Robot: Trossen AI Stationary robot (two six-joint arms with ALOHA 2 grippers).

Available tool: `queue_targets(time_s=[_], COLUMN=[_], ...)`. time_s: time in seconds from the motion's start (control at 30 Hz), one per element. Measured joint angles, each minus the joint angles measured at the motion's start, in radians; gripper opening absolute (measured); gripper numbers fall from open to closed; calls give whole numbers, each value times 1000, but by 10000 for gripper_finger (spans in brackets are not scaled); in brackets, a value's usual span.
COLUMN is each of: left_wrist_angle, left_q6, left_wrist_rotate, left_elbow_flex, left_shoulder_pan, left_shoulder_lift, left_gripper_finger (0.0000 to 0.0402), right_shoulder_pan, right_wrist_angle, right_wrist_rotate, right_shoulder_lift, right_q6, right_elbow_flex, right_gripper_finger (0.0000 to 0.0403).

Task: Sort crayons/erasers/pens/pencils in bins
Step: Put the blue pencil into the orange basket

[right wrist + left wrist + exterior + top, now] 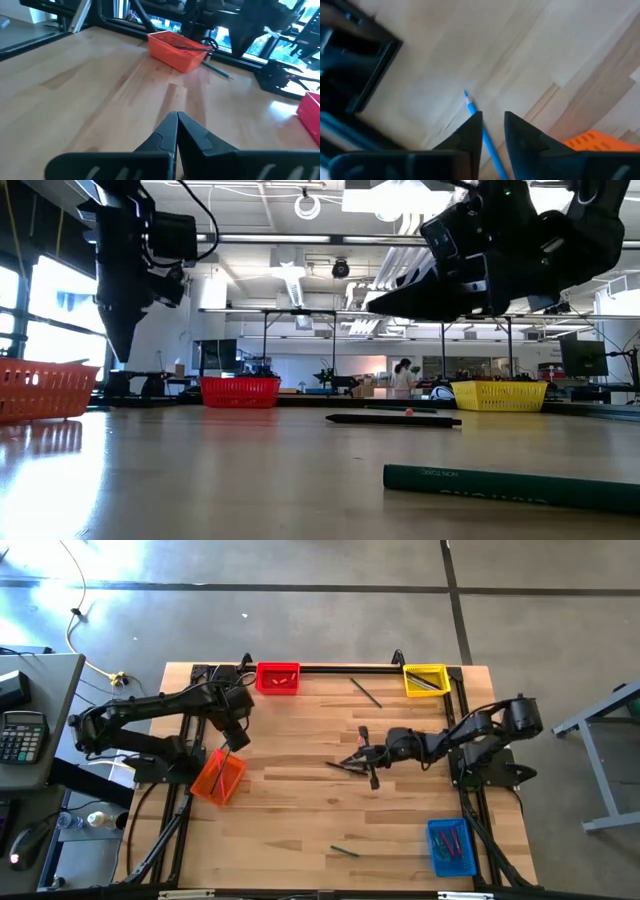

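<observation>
My left gripper [235, 737] hangs above the table just beyond the orange bin [218, 778], opening above a blue pen [479, 117]. My right gripper [362, 753] is shut and empty. It is raised over the table's middle, above a black pen [395, 420] that lies flat with a pink eraser [408, 412] beside it. A green pencil [345, 851] lies flat near the front edge. A grey pencil [365, 692] lies near the back. The red bin [278, 678] holds small pink erasers, and the yellow bin [425, 680] and blue bin [452, 845] hold several sticks. My left gripper has the blue pen's shaft [487, 137] below its two fingers, which point down from above. The pen lies flat below the fingertips. The pen rests on the table.
A black frame rail [350, 668] runs along the table's back edge between the red and yellow bins. A side desk with a calculator [22, 735] stands left of the table. Bare wood lies between the orange bin and the black pen.
</observation>
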Motion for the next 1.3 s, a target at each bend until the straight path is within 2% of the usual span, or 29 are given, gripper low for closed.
queue_targets(time_s=[0.17,0.43,0.67,0.83,0.93,1.07,1.3], left_wrist_angle=[59,61,69,80,80,88,91], left_q6=[48,72,74,99,117,117,126], left_wrist_rotate=[35,-42,-45,62,77,80,88], left_elbow_flex=[0,-1,-1,-1,-1,-15,-3], left_shoulder_pan=[5,7,88,178,213,241,245], left_shoulder_lift=[121,304,338,339,339,342,419], left_gripper_finger=[113,144,145,137,128,117,111], right_shoulder_pan=[-76,-175,-208,-208,-208,-208,-208], right_wrist_angle=[0,11,41,36,32,23,22], right_wrist_rotate=[-52,-91,-138,-138,-138,-138,-138], right_shoulder_lift=[0,0,-1,-1,-1,-1,-1], right_q6=[-12,-20,-46,-46,-46,-46,-46], right_elbow_flex=[0,2,2,2,2,2,2], right_gripper_finger=[0,0,0,0,0,0,0])
